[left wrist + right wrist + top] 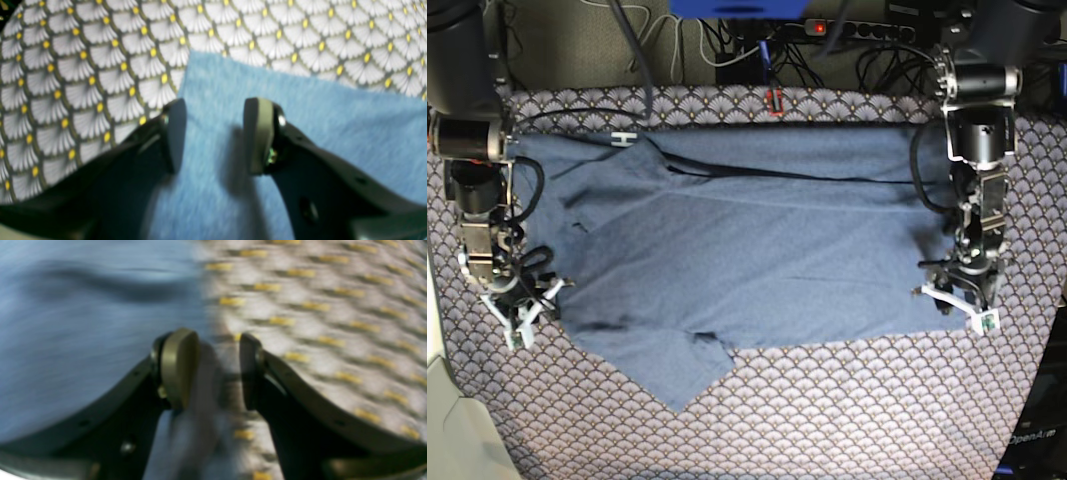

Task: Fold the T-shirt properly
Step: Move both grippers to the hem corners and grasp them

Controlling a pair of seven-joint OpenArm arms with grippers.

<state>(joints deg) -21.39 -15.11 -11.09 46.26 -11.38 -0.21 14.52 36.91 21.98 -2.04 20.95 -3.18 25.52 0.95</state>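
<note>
The slate-blue T-shirt (747, 240) lies spread on the patterned tablecloth (827, 410), partly folded, one sleeve pointing toward the near edge. The left gripper (213, 133) hangs over the shirt's corner, jaws apart, holding nothing. The right gripper (211, 368) straddles the opposite edge, jaws likewise apart; that view is blurred.
</note>
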